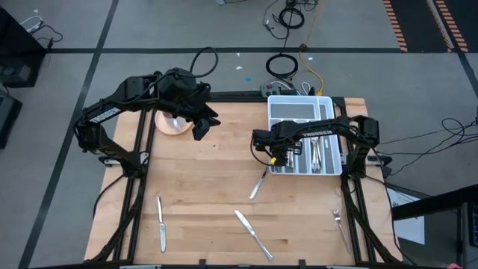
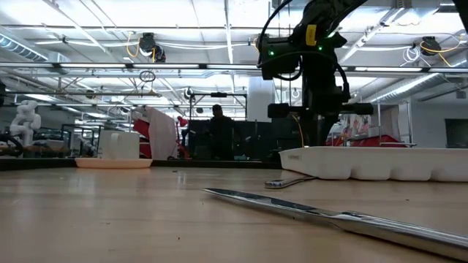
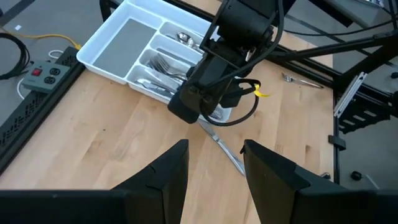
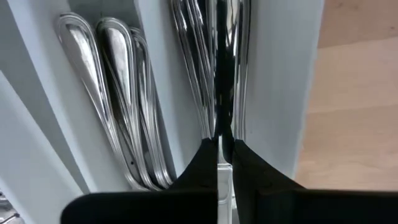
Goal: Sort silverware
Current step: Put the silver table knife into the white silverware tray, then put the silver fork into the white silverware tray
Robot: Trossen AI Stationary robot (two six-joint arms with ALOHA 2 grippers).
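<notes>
A white compartmented tray (image 1: 278,112) stands at the table's far right with silverware in its narrow compartments (image 4: 118,93). My right gripper (image 1: 278,159) hangs over the tray's near-left compartment, pointing steeply down and shut on a slender silver piece. On the bare table lie two knives (image 1: 161,223) (image 1: 254,234), another piece (image 1: 259,184) just near the tray, and a fork (image 1: 340,223). My left gripper (image 3: 214,168) waits high at the far left just right of the pink plate (image 1: 166,123), open and with nothing between its fingers. My right gripper pinches a thin silver piece (image 4: 218,163) between its two fingertips, coming from above. The piece runs on from the fingers along the compartment, over the handles lying there. I cannot tell which end is held, or whether the piece rests on the others.
The tray's wide far compartment (image 3: 124,40) is bare. A power strip (image 3: 43,73) and cables lie beyond the table's far edge. In the low view a knife (image 2: 329,215) lies close in front and the tray wall (image 2: 380,162) rises behind it.
</notes>
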